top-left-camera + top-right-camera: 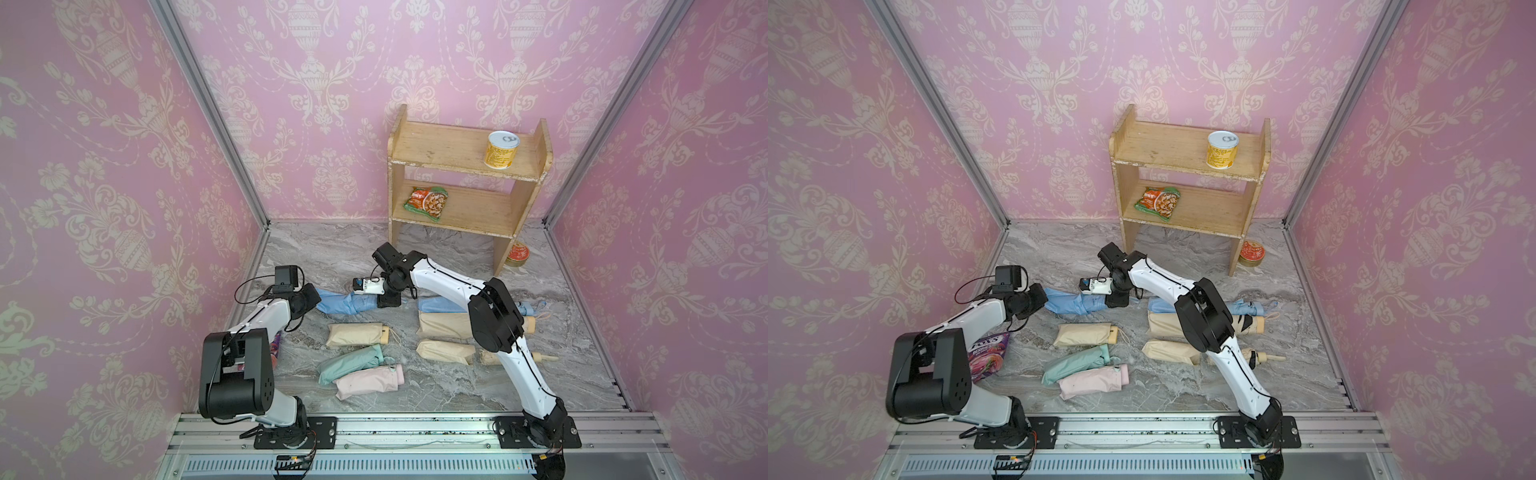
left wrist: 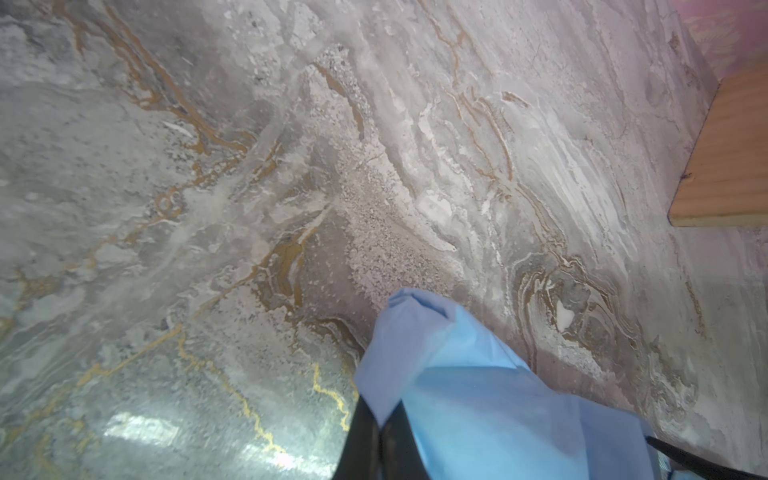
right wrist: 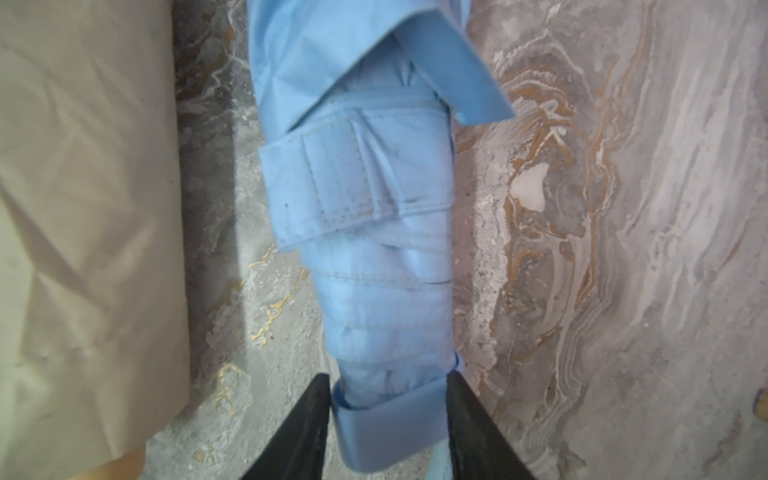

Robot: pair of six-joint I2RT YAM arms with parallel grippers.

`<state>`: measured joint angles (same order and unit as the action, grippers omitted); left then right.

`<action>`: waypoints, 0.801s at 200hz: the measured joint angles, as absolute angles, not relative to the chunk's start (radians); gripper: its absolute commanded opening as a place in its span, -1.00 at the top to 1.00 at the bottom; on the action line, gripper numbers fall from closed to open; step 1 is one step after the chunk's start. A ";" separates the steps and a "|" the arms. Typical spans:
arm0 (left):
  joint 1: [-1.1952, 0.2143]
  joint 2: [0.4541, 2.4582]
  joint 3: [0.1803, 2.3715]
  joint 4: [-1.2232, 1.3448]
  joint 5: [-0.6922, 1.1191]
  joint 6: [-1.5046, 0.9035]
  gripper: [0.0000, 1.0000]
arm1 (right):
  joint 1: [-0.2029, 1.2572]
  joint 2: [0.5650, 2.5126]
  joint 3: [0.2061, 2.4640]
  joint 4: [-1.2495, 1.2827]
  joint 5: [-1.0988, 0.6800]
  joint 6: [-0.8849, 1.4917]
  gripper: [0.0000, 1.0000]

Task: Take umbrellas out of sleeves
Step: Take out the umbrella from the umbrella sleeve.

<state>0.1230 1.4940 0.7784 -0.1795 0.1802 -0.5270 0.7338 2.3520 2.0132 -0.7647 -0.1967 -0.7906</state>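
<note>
Pinches the bunched end of the light blue sleeve (image 2: 457, 374) in the left pincer (image 2: 380, 419), jaws shut tight on the fabric. Clamps the right pincer (image 3: 388, 388) on the plastic collar at the handle end of the light blue umbrella (image 3: 374, 249), a finger against each side. Has both stretched along the marble tabletop (image 1: 457, 390) between the two arms, the strap-wrapped roll partly out of the sleeve's mouth, a cream bundle (image 1: 355, 334) lying near on the rail side.
</note>
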 measured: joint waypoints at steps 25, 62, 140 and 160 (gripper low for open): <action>0.129 1.494 0.793 -0.191 0.142 -0.509 1.00 | 0.735 2.352 2.013 -0.764 -0.184 -0.791 0.07; 0.146 1.494 0.802 -0.202 0.088 -0.489 1.00 | 0.732 2.351 2.007 -0.756 -0.166 -0.794 0.08; 0.175 1.514 0.836 -0.208 0.027 -0.451 0.85 | 0.694 2.316 1.943 -0.719 -0.128 -0.794 0.07; 0.176 1.527 0.841 -0.211 0.026 -0.443 0.68 | 0.693 2.310 1.934 -0.715 -0.120 -0.789 0.06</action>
<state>0.1757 1.5272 0.8413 -0.2111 0.0257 -0.4427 0.6933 2.3104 1.9343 -0.7147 -0.1204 -0.7887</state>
